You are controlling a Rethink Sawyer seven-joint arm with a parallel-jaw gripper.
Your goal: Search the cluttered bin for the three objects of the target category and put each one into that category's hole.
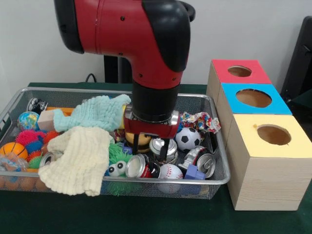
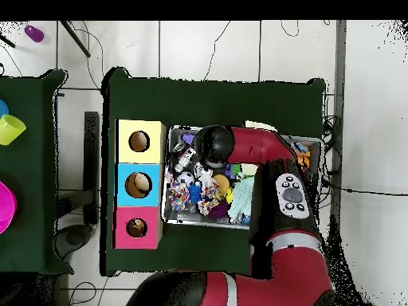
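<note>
Gripper (image 1: 155,145), jaws apart, hangs straight over a silver can (image 1: 164,147) lying mid-bin toward the wire bin's (image 1: 220,181) front rim, soccer ball (image 1: 187,138) just beside.

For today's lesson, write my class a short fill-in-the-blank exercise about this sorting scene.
1. The three boxes have red, blue and ____ tops.
2. Each box top has one round ____.
3. The gripper hangs over the wire ____ of clutter.
4. The black-and-white ball is patterned like a ____ ball.

Missing words: yellow; hole; bin; soccer
</note>
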